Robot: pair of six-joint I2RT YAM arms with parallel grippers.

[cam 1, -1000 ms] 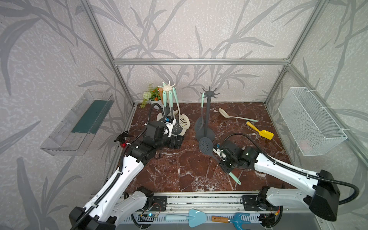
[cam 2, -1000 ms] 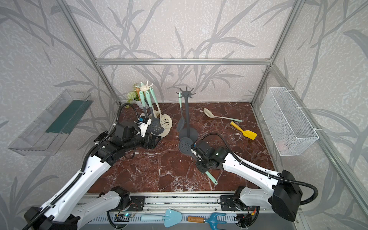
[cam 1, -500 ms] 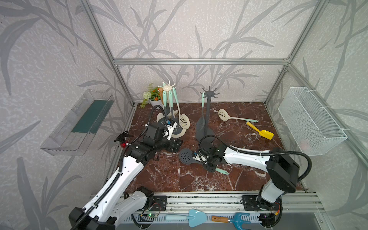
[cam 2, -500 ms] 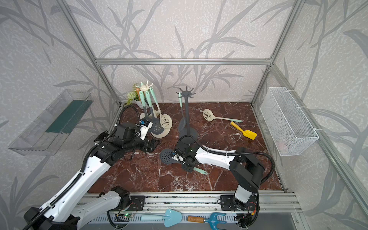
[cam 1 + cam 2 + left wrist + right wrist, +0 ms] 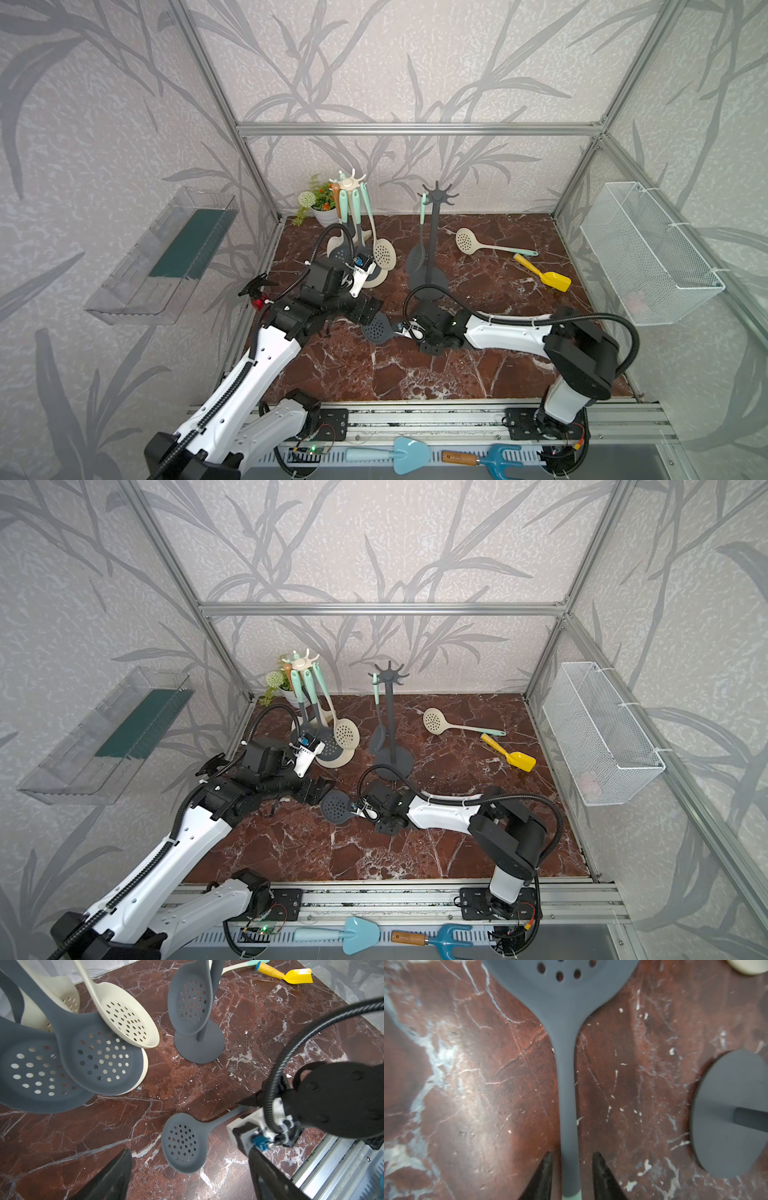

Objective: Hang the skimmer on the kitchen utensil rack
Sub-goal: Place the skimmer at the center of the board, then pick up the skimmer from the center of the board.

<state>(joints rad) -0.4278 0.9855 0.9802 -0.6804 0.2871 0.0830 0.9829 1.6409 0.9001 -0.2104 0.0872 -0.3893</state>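
- Near the front middle of the red-brown marble tabletop (image 5: 415, 374) lies the task's object, the dark grey perforated silicone skimmer (image 5: 376, 328); its round head points toward the left arm and its handle runs beneath the right arm's wrist; whether it rests on the marble or sits just above it we cannot tell.
- Right gripper (image 5: 571, 1156): narrowly parted; in the right wrist view its black fingertips (image 5: 544, 1172) flank the handle with a sliver of gap on each side, so we read it as straddling the handle, not clamping it.
- Left gripper (image 5: 189, 1150): spread wide and empty, hovering just beside the skimmer's head.
- Dark grey utensil rack (image 5: 433, 241), a pole on a round base with a star-shaped crown of hooks: upright, near and behind the right wrist; one hung grey skimmer (image 5: 417, 259) occupies a hook; other hooks look free.
- Step in hand, as we judge it: letting go of the handle; hanging not yet begun.
- Next move, as we judge it: the right gripper opened further and drawn away; the skimmer taken up by the left gripper; the handle end turned upward; its hanging hole, hidden from us, brought over a free hook without knocking the rack or the hung skimmer.
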